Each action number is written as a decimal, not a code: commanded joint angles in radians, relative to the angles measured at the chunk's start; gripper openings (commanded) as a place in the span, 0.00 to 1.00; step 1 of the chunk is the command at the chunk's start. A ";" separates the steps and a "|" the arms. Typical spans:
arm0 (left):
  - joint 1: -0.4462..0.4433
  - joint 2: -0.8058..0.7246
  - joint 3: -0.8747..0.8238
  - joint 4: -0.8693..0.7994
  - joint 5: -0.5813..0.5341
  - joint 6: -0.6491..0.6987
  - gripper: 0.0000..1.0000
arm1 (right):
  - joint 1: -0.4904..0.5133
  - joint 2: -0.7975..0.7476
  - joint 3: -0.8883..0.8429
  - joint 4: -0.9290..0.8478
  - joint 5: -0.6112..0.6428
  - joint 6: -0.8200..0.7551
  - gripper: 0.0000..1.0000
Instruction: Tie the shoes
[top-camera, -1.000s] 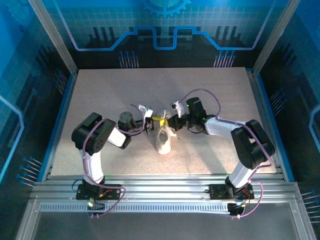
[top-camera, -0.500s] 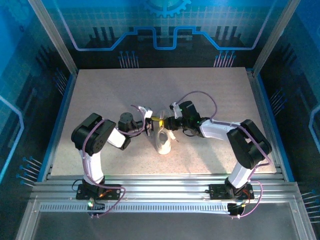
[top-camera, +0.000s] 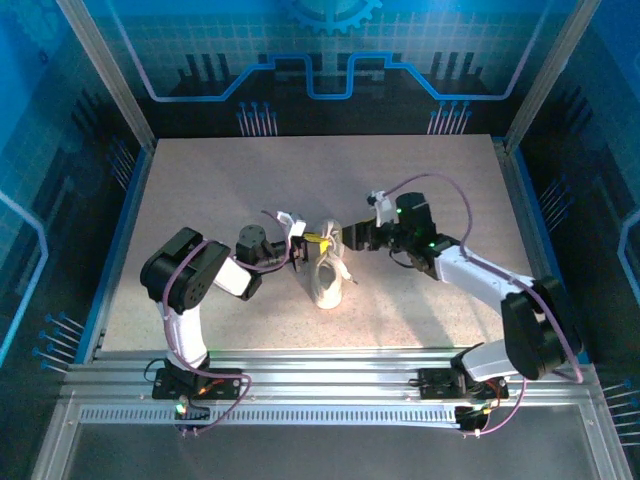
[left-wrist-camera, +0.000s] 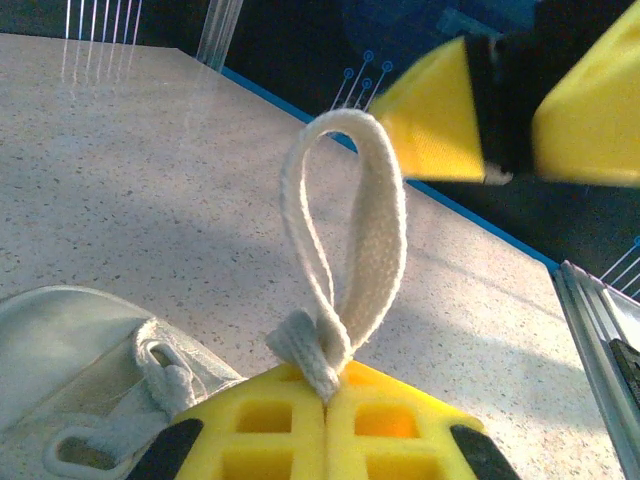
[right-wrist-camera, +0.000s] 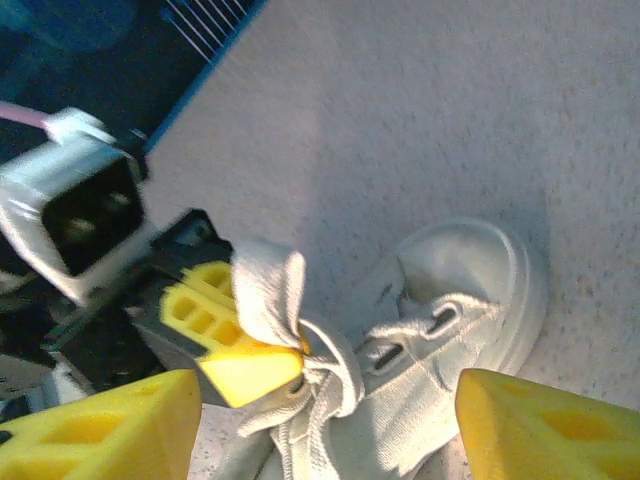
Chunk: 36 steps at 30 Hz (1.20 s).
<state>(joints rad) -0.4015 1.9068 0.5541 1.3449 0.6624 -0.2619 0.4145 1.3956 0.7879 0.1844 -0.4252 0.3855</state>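
left arm (top-camera: 185, 275) and right arm (top-camera: 470, 270): black joints, white links, looping purple cables (top-camera: 425, 178); yellow gripper fingers (left-wrist-camera: 400, 435) moulded with square pockets.

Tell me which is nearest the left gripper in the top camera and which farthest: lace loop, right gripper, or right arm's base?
1. The lace loop, pinched in the left gripper itself.
2. The right gripper, across the shoe, to the right.
3. The right arm's base, bottom right at the near edge.
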 joint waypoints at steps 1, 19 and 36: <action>0.002 0.000 0.016 0.056 0.039 0.007 0.00 | -0.061 0.007 0.007 -0.041 -0.127 -0.067 0.67; 0.003 -0.003 0.006 0.046 0.086 0.109 0.00 | -0.072 0.574 0.357 0.046 -0.532 -0.052 0.30; 0.043 -0.048 0.005 -0.056 0.106 0.126 0.00 | -0.059 0.569 0.344 -0.201 -0.744 -0.239 0.16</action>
<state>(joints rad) -0.3698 1.9038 0.5541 1.3243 0.7353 -0.1761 0.3428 1.9713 1.1278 0.0620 -1.1130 0.2092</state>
